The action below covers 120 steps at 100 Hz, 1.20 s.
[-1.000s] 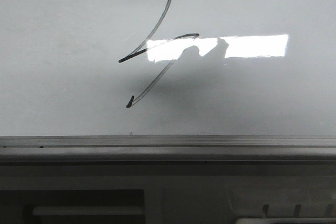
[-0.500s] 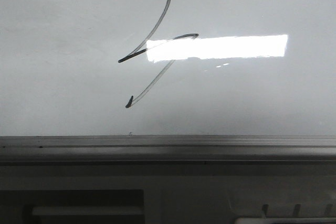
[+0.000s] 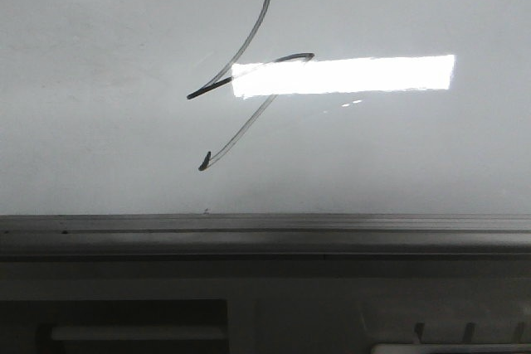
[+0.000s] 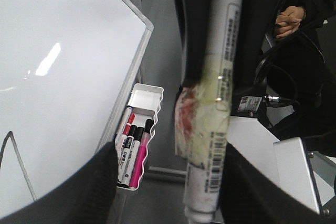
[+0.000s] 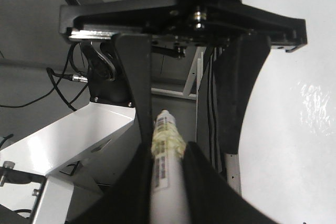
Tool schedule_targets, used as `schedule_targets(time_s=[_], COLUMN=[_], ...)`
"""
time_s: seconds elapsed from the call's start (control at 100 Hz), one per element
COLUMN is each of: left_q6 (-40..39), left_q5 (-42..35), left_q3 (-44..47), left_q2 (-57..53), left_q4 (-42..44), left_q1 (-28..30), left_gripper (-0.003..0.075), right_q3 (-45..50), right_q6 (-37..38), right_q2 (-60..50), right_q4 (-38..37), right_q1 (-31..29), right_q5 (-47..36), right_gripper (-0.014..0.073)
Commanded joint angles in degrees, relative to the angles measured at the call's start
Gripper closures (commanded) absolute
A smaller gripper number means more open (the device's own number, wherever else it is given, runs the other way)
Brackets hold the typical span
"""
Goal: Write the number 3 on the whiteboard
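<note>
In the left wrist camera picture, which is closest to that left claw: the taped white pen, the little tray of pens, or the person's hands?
From the left end effector, nearest first:
1. Taped white marker, in the gap between its fingers.
2. Tray of markers, on the whiteboard's edge, just beyond one finger.
3. Person's hands, far off in the background.

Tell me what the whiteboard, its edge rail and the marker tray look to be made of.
The whiteboard: smooth glossy coated panel, shown by the sharp white glare. The edge rail: grey brushed metal, likely aluminium, with dull linear sheen. The marker tray: white moulded plastic, judging by thin rounded walls. All judged by look only.
</note>
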Motion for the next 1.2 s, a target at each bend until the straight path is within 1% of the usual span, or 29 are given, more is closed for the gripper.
schedule_targets(time_s=[0.0,0.25,0.28,0.39,0.43,0.48,0.53,0.57,0.58,0.6,0.61,0.66,0.67,0.68,0.72,0.75,0.84,0.9,0.97,1.01,1.03,1.06,1.08,1.09,1.1,1.12,1.15,1.16,1.19], left_q6=[0.07,0.07,0.07,0.07,0.07,0.07,0.07,0.07,0.07,0.07,0.07,-0.33,-0.49,-0.77,-1.51,-2.59,-6.77,-9.82,-14.20,-16.78,-18.30,-20.44,-21.94,-22.38,-23.21,-23.85,-24.66,-24.62,-24.62], left_q5=[-2.23,-2.23,-2.23,-2.23,-2.23,-2.23,-2.34,-2.60,-2.60,-2.89,-3.09,-3.93,-4.10,-4.53,-5.92,-7.58,-13.20,-18.60,-25.26,-29.36,-31.37,-34.12,-36.17,-36.88,-38.20,-40.26,-42.86,-43.47,-46.45], left_q3=[-1.89,-1.89,-1.89,-1.89,-1.89,-1.89,-1.89,-1.89,-1.89,-1.89,-1.89,-1.89,-1.89,-1.77,-1.51,-1.22,0.68,2.88,6.55,9.03,10.29,12.02,13.33,13.76,14.62,15.87,17.51,17.91,19.69], left_q2=[0.54,1.31,1.41,1.41,1.41,1.41,1.41,1.41,1.41,1.41,1.41,1.28,1.17,1.06,0.72,0.33,-1.19,-2.30,-3.43,-3.71,-3.71,-3.71,-3.71,-3.71,-3.58,-3.58,-3.30,-3.27,-2.80], left_q4=[-3.58,-3.80,-3.80,-3.90,-3.89,-3.89,-3.89,-4.00,-4.00,-4.00,-4.00,-4.00,-4.00,-4.00,-3.61,-3.40,-2.28,-1.99,-1.99,-1.99,-1.99,-2.12,-2.26,-2.28,-2.54,-2.80,-4.02,-4.37,-5.70], left_q1=[-0.46,-0.46,-0.46,-0.46,-0.46,-0.46,-0.46,-0.46,-0.46,-0.46,-0.46,-0.46,-0.46,-0.46,-0.46,-0.46,-0.46,-0.46,-0.46,-0.46,-0.46,-0.46,-0.46,-0.46,-0.46,-0.46,-0.46,-0.46,-0.46], left_gripper=[0.0441,0.0722,0.0741,0.0741,0.0741,0.0741,0.0741,0.0741,0.0741,0.0741,0.0741,0.0741,0.0741,0.0741,0.0741,0.0741,0.0741,0.0741,0.0741,0.0741,0.0741,0.0741,0.0741,0.0741,0.0741,0.0741,0.0741,0.0741,0.0741], right_q3=[-1.45,-1.45,-1.45,-1.45,-1.45,-1.45,-1.45,-1.45,-1.45,-1.45,-1.45,-1.45,-1.45,-1.45,-1.45,-1.45,-1.45,-1.45,-1.45,-1.45,-1.33,-0.89,-0.49,-0.33,-0.17,0.55,1.35,1.59,2.55], right_q6=[-0.69,-0.69,-0.69,-0.69,-0.69,-0.58,-0.07,-0.07,-0.07,-0.07,-0.07,-0.07,-0.07,-0.07,-0.07,0.06,1.38,2.89,5.35,7.02,8.22,8.86,9.27,9.40,9.55,9.66,9.66,9.66,9.89], right_q2=[-0.66,-0.66,-0.66,-0.66,-0.66,-0.53,-0.53,-0.53,-0.53,-0.53,-0.53,-1.05,-1.05,-1.20,-1.76,-2.44,-4.83,-6.58,-8.54,-9.46,-9.96,-10.62,-11.16,-11.34,-11.64,-12.04,-12.63,-12.75,-13.26], right_q4=[3.73,5.36,5.73,7.30,7.41,7.41,7.41,7.41,7.41,7.41,7.41,7.04,7.06,6.80,6.67,6.53,5.92,4.32,1.79,0.40,-0.10,-0.47,-0.47,-0.47,-0.47,-0.47,-0.47,-0.47,-0.47], right_q1=[-0.01,-0.01,-0.01,-0.01,-0.01,-0.01,-0.01,-0.01,-0.13,-0.25,-0.34,-0.84,-0.87,-1.18,-1.98,-3.07,-6.94,-9.76,-13.58,-15.85,-16.93,-18.31,-19.31,-19.63,-19.93,-21.05,-21.96,-22.16,-22.83], right_q5=[-3.39,-2.38,-2.38,-2.38,-2.50,-2.59,-2.84,-3.18,-3.32,-3.74,-3.90,-5.01,-5.14,-5.25,-5.73,-5.84,-5.84,-5.84,-5.84,-5.84,-5.84,-5.84,-5.84,-5.84,-5.84,-5.84,-5.84,-5.84,-6.31], right_gripper=[0.0644,0.0644,0.0644,0.0638,0.0618,0.0564,0.0466,0.0354,0.0314,0.0274,0.0235,0.0098,0.0098,0.0071,0.0019,0.0009,0.0032,0.0054,0.0103,0.0153,0.0200,0.0245,0.0298,0.0339,0.0361,0.0457,0.0536,0.0589,0.0659])
